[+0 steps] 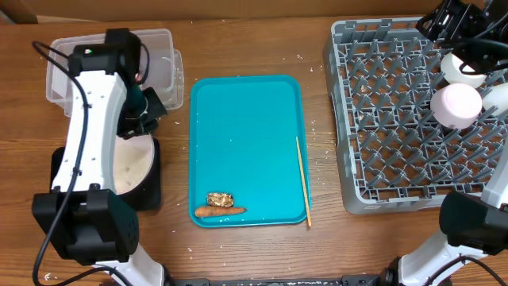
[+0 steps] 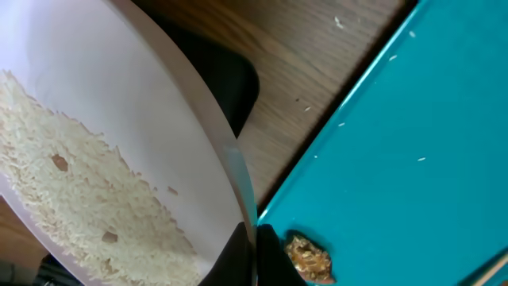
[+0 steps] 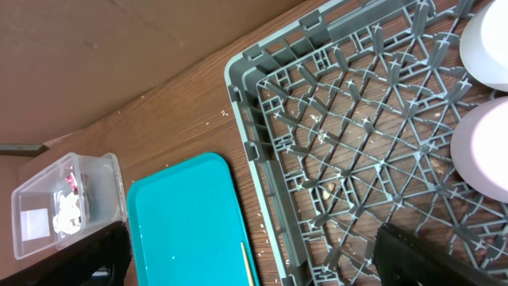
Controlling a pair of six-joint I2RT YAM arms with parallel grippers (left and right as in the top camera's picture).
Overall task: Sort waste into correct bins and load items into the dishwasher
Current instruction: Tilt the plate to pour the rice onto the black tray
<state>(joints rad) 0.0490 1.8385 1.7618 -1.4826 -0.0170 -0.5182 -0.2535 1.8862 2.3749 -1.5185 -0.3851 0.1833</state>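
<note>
Left wrist, lower centre: our left gripper (image 2: 251, 253) pinches the rim of the rice-strewn plate (image 2: 119, 119); our right gripper (image 3: 258, 256) stands spread wide.

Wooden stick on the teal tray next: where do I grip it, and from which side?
Take the wooden stick near its middle, coming straight down from above, with the fingers closing across its width. It lies flat and lengthwise, close along the right rim of the teal tray, so a side approach would likely hit the rim. A mid-length grip should keep it balanced.
</note>
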